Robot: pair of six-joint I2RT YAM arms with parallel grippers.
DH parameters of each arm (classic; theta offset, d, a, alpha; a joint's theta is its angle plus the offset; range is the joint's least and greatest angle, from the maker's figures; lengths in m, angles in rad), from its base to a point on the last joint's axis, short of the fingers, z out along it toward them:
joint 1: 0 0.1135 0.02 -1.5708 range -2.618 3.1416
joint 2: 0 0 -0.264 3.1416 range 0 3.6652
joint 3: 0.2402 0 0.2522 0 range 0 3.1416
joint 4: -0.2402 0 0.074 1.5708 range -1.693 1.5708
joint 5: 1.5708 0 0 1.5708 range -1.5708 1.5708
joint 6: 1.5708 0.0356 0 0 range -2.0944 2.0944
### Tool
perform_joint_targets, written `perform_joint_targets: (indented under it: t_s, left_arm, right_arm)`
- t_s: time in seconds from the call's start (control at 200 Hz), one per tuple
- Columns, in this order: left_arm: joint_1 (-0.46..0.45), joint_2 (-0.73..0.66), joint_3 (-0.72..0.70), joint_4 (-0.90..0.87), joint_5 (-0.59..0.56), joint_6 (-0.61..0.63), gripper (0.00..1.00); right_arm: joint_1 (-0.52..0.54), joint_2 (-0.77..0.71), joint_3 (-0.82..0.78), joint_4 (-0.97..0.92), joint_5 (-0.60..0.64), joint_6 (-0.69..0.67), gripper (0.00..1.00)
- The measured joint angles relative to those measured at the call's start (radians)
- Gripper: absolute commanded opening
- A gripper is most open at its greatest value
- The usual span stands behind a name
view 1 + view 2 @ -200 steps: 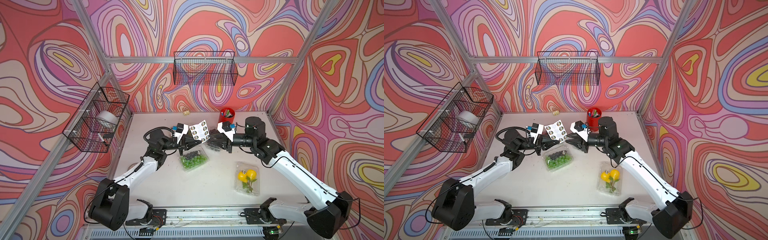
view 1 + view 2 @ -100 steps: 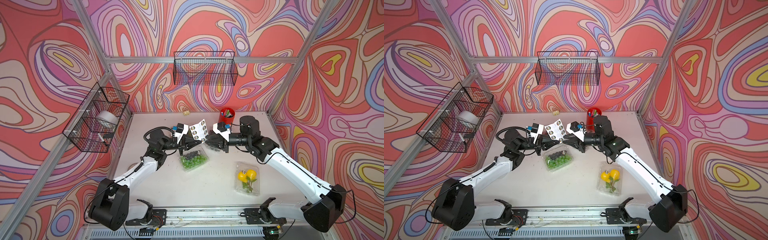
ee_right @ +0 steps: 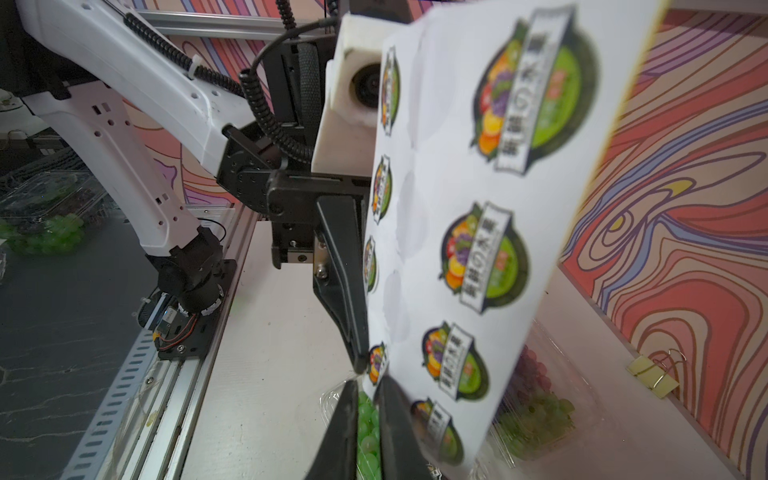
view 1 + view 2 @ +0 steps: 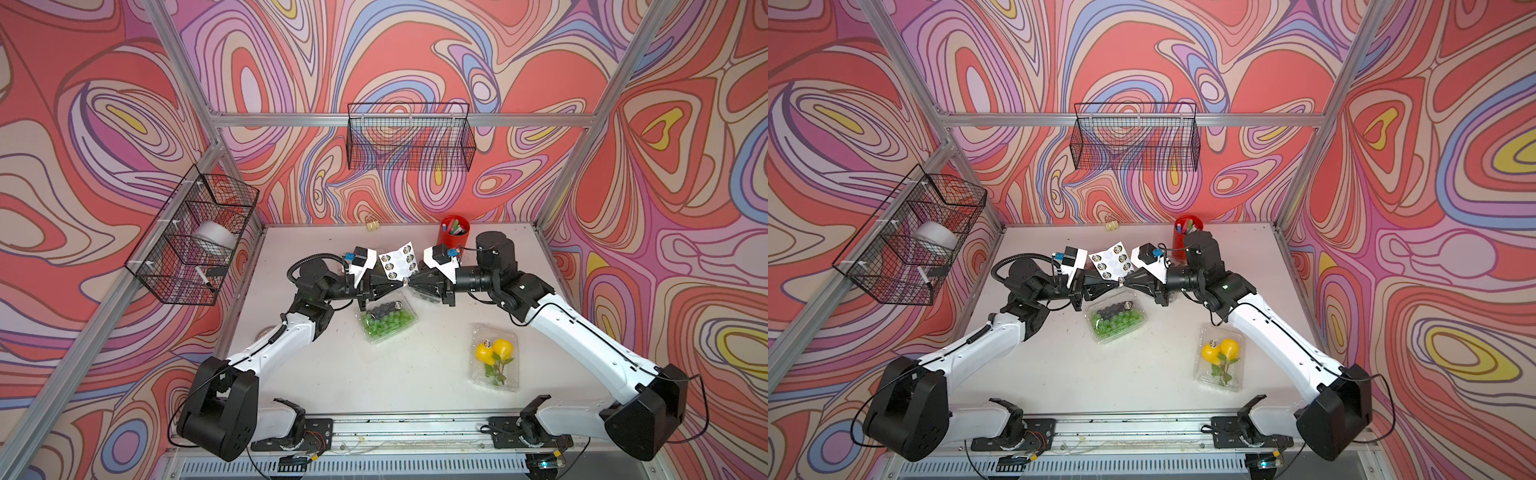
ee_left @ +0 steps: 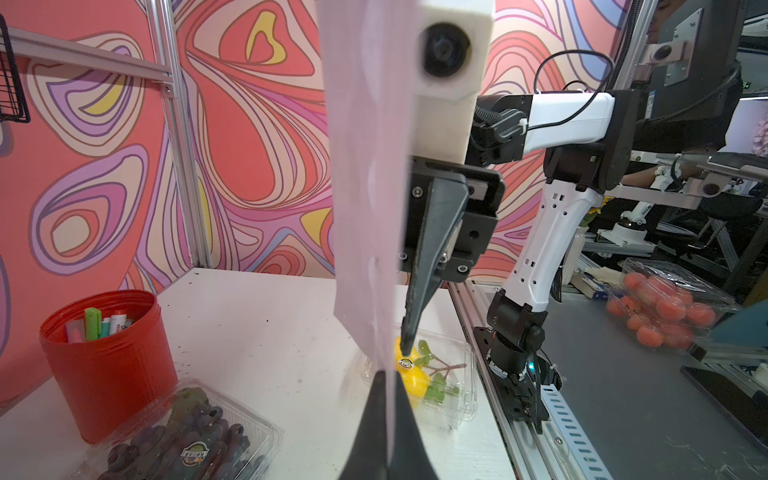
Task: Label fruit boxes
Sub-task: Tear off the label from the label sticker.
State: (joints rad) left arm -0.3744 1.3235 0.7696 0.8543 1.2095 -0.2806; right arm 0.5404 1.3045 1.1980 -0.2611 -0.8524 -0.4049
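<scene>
Fruit boxes (image 4: pixel 386 322) (image 4: pixel 494 361) (image 5: pixel 183 440), four seen on table (image 4: pixel 374 374), one sticker sheet (image 4: pixel 399 264)

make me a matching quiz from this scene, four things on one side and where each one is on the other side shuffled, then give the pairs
Things
1. sticker sheet
2. red pen cup
3. green grape box
4. yellow fruit box

Places
a. flat on the table, nearest its front edge
b. standing near the back edge
c. held up in the air, upright
d. mid-table, just below the raised sheet

Pairs: 1-c, 2-b, 3-d, 4-a
</scene>
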Motion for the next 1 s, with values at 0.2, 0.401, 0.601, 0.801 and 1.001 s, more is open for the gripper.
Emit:
perform_joint_targets:
  t_s: [0.2, 0.401, 0.601, 0.801, 1.001]
  left_arm:
    - [0.0, 0.0, 0.0, -0.005, -0.001, 0.0, 0.0]
    - [0.0, -0.007, 0.0, -0.019, -0.005, 0.0, 0.0]
    - [0.0, -0.007, 0.0, -0.034, -0.007, 0.0, 0.0]
    - [-0.005, -0.007, 0.0, -0.039, -0.007, -0.001, 0.01]
    - [-0.005, -0.007, 0.0, -0.011, -0.006, -0.027, 0.09]
  right_arm:
    - [0.0, 0.0, 0.0, 0.002, 0.008, 0.0, 0.0]
    - [0.0, 0.0, 0.0, 0.0, 0.011, -0.013, 0.0]
    - [0.001, -0.001, 0.0, -0.033, 0.001, -0.047, 0.0]
    - [0.005, -0.001, 0.0, -0.069, -0.003, -0.072, 0.0]
    - [0.005, -0.004, 0.0, -0.065, 0.011, -0.07, 0.0]
